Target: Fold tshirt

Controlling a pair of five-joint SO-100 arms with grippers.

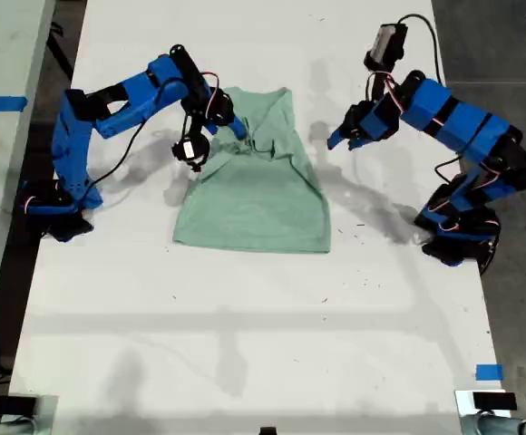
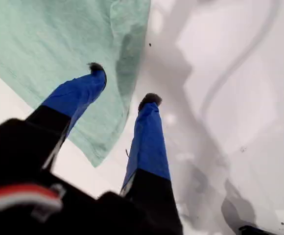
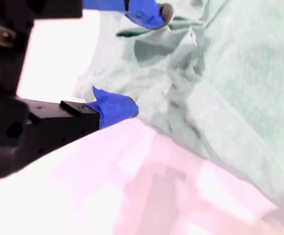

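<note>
Tshirt (image 1: 254, 195) limp, light; my second gripper (image 3: 132, 61) fingers apart at bunched fold, grab there; my first gripper (image 2: 125, 98) spread, empty.

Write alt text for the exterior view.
A pale mint-green t-shirt, partly folded, lies on a white table between two blue robot arms. My second gripper, from the exterior view's left, sits open at the shirt's bunched upper edge; my first gripper, from the right, hovers open beside the shirt.
</note>
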